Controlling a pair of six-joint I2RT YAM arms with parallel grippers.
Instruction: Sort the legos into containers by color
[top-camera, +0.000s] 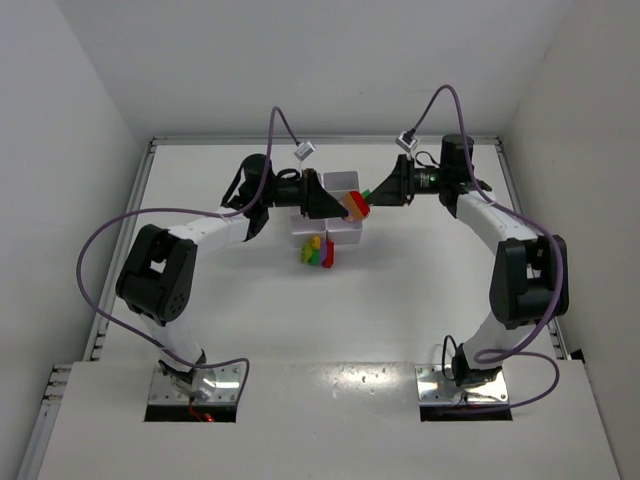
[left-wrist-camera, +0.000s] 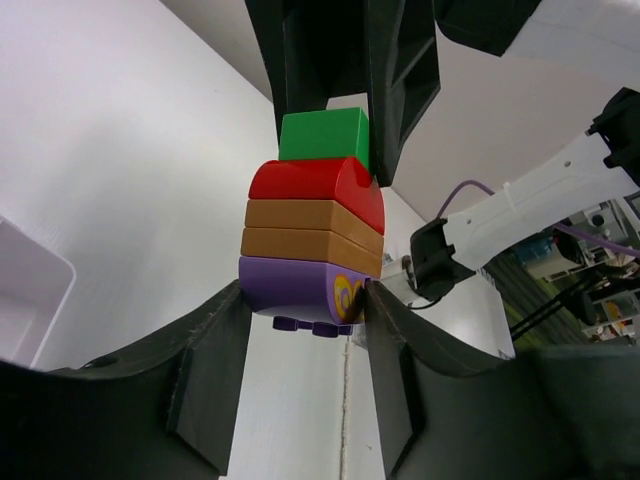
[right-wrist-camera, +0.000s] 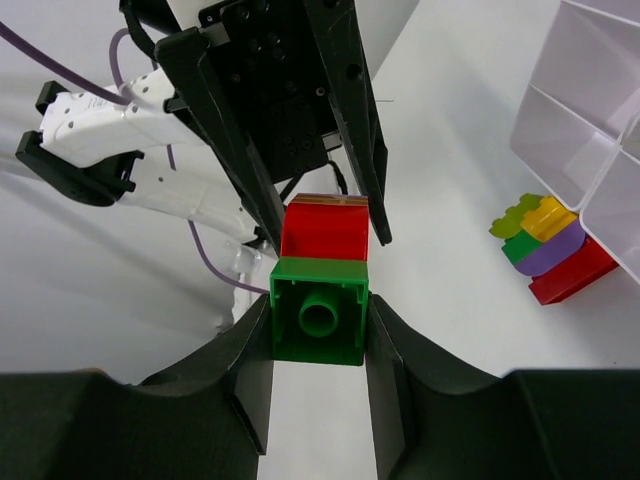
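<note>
The purple plastic brick (left-wrist-camera: 295, 285) is clamped between the two black fingers (left-wrist-camera: 215, 350) of the left gripper (left-wrist-camera: 305, 303), with both pads pressed on its sides. That brick is one end of a five-brick stack (top-camera: 353, 206). Outward from the left fingers, the order is purple, two tan-orange plastic bricks (left-wrist-camera: 305, 228), a red rounded plastic brick (left-wrist-camera: 315, 185), then a green square plastic brick (left-wrist-camera: 322, 135).

The green brick at the far end is pinched between the fingers (right-wrist-camera: 250, 370) of the right gripper (right-wrist-camera: 318, 325). Its hollow underside and round tube are turned toward the right wrist camera, and the red brick is seen directly behind it.

The stack is thus held at both ends, off the white table (top-camera: 400, 320), with the two grippers pointed at each other. From above, it is seen at the right edge of the white plastic four-compartment tray (top-camera: 340, 183). How high it sits over the tray cannot be told.

A small cluster of loose bricks (right-wrist-camera: 548, 250) in green, yellow, purple and red is laid on the table just beside the tray's near wall. The red one is at the wall, but actual contact cannot be confirmed.
</note>
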